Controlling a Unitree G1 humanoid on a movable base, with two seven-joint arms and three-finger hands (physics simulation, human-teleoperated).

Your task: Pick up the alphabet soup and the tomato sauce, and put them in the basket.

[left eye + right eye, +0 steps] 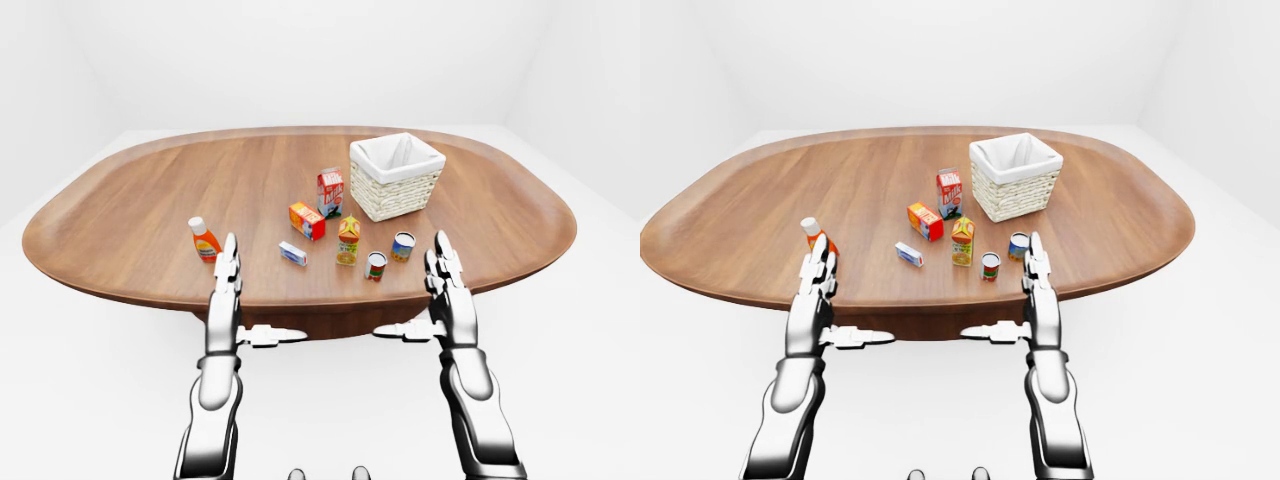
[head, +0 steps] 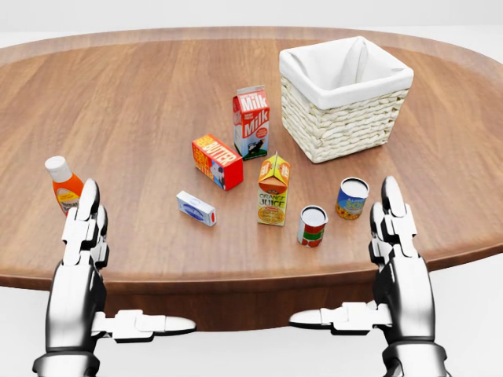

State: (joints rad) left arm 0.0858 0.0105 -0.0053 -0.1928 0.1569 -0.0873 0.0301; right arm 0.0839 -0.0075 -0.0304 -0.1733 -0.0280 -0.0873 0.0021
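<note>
Two cans stand near the table's near edge in the head view. The tomato sauce [image 2: 312, 226] has a red and green label. The alphabet soup [image 2: 351, 198], blue and yellow, is just right of it. The white-lined wicker basket [image 2: 343, 118] stands above them, with nothing in it. My right hand [image 2: 346, 255] is open, fingers upright, just right of the alphabet soup and apart from it. My left hand [image 2: 135, 261] is open at the lower left, far from both cans, its fingertips overlapping a ketchup bottle.
Left of the basket stands a milk carton [image 2: 251, 122]. Below it are a red box [image 2: 218, 161], an orange juice carton [image 2: 273, 189] and a small white box [image 2: 196, 208]. The ketchup bottle [image 2: 61, 186] is at the left. The oval table's rim [image 2: 236, 279] runs behind the hands.
</note>
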